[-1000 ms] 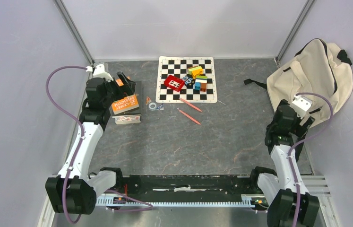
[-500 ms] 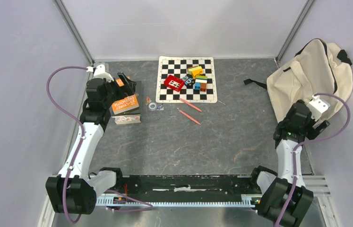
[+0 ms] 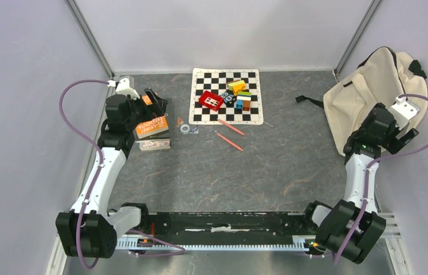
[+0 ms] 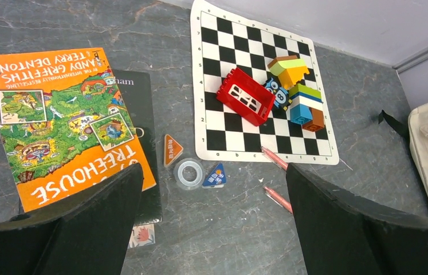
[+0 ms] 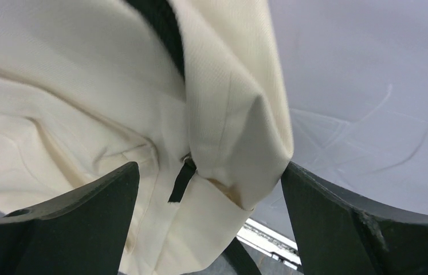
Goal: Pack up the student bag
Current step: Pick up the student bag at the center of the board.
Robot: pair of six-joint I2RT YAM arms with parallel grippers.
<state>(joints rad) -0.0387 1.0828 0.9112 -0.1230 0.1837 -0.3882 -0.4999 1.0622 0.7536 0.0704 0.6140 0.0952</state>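
Two grippers are shown, both spread wide, and nothing is grasped by either. At the left, the left gripper (image 4: 212, 175) is hung above the orange book (image 4: 65, 123), which is laid on a dark notebook (image 4: 140, 114). Its released jaws are poised over the loose things, presumably so that one may be chosen for packing.

Just right of the book, a roll of tape (image 4: 189, 173) and two small triangles (image 4: 171, 149) are set near the corner of the chequered mat (image 4: 211, 57). On the mat a red block (image 4: 246, 96) and a stack of coloured blocks (image 4: 297, 91) are gathered, and two red pencils (image 4: 278, 197) are left on the table (image 3: 269, 166) just beside the mat's near edge. None of these is yet packed.

At the far right, the student bag (image 3: 372, 86) is slumped against the side wall, well apart from those items. The right gripper (image 5: 209, 166) is placed with parted jaws on either side of a cream fold beside a black strap, unclenched. It is judged that the bag is to be seized first, so that it can be opened or drawn nearer.
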